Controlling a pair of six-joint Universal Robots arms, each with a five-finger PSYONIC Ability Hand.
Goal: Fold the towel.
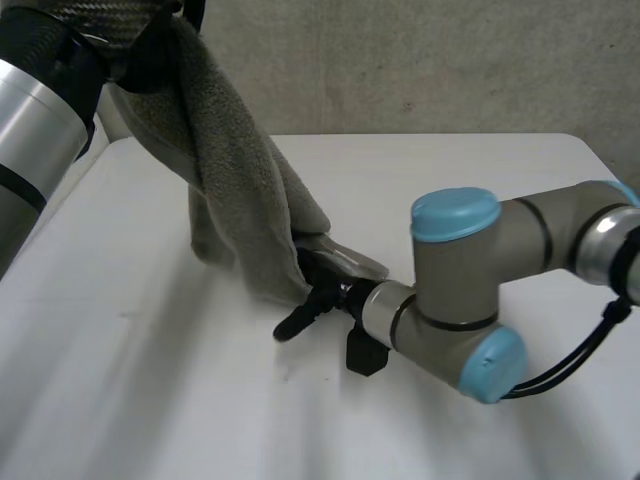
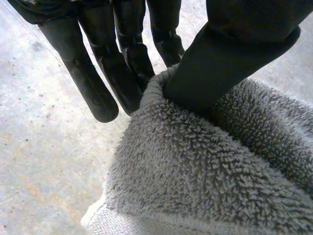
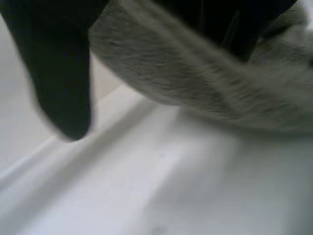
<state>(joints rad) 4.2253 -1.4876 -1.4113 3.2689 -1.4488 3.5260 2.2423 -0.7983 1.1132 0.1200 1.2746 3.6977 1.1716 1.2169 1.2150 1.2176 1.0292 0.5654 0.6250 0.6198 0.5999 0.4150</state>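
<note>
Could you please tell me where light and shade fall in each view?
Head view: soft, even light, with a bright sheen on the left arm. Left wrist view: the towel darkens in the crease under the left hand. Right wrist view: a band of shade lies on the table beneath the towel.

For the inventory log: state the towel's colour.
The towel is plain grey, clearest in the left wrist view.
</note>
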